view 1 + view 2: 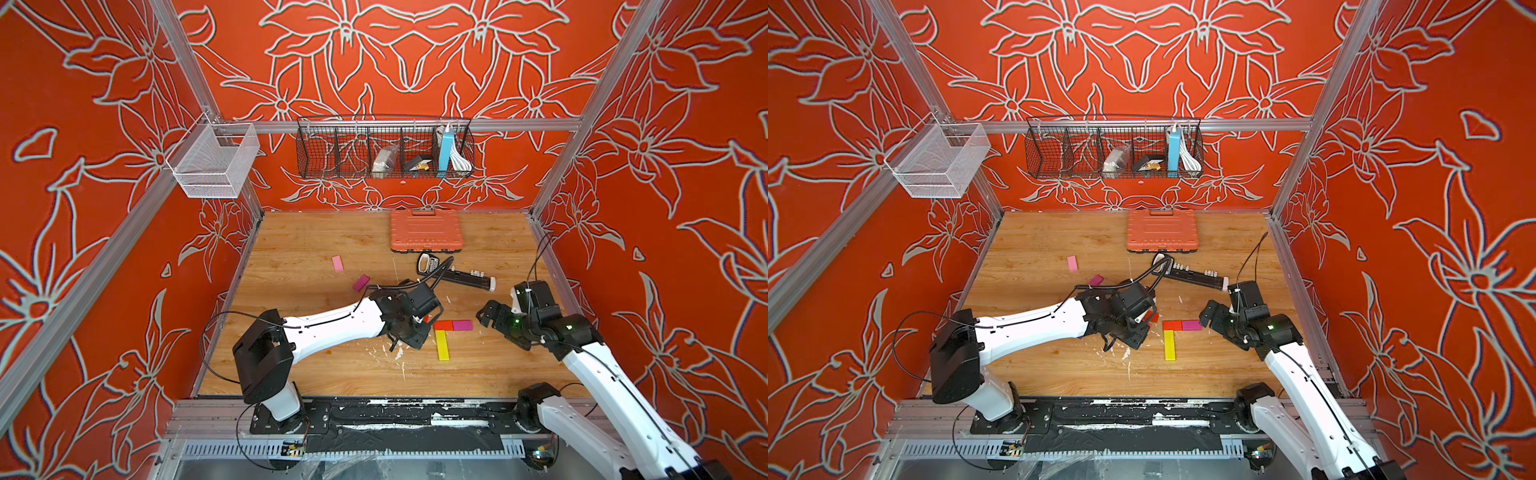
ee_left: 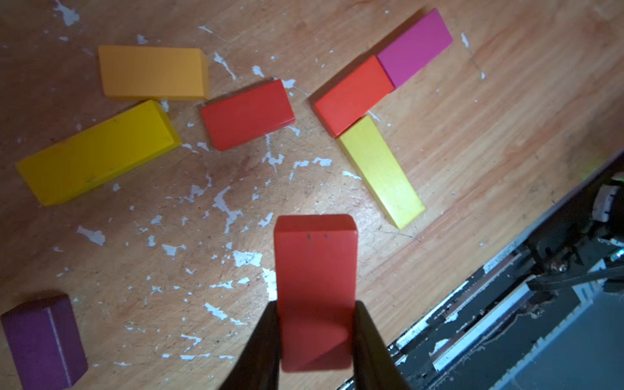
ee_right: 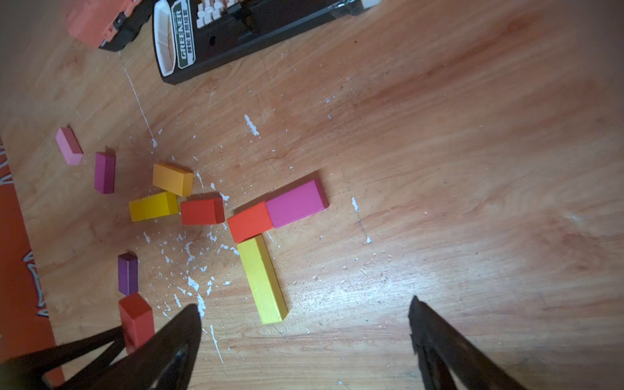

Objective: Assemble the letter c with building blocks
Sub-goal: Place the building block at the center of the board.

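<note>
- Three building blocks lie joined right of the middle of the table [image 1: 332, 382]. An orange block [image 2: 353, 94] and a magenta block [image 2: 413, 47] touch end to end in a left-right row, with the magenta one on the right. A long yellow block [image 2: 381, 172] touches the orange block's near side and runs toward the near edge.
- The held red block [image 2: 315, 290] is clamped between the fingers of the left gripper [image 2: 315, 304]. It is pinched across its long sides, its free end pointing at the wood. It is held clear of the table.
- The right gripper [image 3: 304, 304] hangs near the joined blocks, on their right, its jaws spread wide with nothing between them.
- A loose red block [image 2: 248, 114] lies just left of the orange block, with a small gap between them.
- Left of the loose red block lies a second yellow block [image 2: 98, 152]. An amber block [image 2: 153, 72] lies just beyond it on the far side.
- A purple block [image 2: 42, 341] lies apart, nearer than that cluster and a little to its left.
- A pink block [image 1: 337, 263] and a second magenta block [image 1: 361, 282] lie toward the far left, well apart from the others.
- An orange case [image 1: 426, 235] sits at the far edge, and a black bar [image 1: 465, 278] lies slanted on its near side.
</note>
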You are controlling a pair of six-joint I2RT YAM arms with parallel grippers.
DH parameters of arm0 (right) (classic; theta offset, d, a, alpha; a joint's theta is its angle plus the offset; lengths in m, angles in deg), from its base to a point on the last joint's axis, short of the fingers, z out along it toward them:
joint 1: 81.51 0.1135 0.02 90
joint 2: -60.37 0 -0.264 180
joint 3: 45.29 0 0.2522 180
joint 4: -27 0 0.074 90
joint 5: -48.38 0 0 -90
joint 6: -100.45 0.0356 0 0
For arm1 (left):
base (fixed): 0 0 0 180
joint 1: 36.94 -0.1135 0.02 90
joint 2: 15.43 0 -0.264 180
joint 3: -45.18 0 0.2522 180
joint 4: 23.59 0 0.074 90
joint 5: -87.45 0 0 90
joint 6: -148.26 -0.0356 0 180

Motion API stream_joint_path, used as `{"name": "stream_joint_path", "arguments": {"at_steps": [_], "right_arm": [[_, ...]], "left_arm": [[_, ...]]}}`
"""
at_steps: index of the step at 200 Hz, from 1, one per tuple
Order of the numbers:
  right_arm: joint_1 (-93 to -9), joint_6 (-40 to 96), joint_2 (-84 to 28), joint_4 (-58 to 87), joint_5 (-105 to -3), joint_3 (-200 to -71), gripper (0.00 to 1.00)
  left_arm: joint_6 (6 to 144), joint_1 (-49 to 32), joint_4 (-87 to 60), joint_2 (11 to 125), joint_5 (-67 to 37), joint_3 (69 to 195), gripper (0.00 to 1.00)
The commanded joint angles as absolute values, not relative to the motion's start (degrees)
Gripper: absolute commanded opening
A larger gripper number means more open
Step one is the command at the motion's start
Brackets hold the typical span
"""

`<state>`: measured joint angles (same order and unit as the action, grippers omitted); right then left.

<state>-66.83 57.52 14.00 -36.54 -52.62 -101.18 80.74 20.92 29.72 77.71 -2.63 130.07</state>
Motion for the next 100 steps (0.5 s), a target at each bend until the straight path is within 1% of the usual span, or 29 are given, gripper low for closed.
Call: {"name": "stream_joint_path", "arguments": {"at_steps": [1, 44, 100], "right_arm": [[-69.9, 57.0, 13.9, -35.8, -57.1, -98.8, 0.98], [-74.2, 57.1, 12.4, -33.0, -60.2, -95.8, 0.98], [-77.1, 56.7, 14.5, -33.5, -60.3, -92.7, 0.98]], "left_arm": [[78.5, 22.2, 31.1, 76.7, -3.5, 131.2, 0.30], [77.1, 24.2, 30.3, 77.1, -4.2, 131.1, 0.30], [76.0, 26.3, 29.3, 80.0, -5.3, 132.2, 0.30]]}}
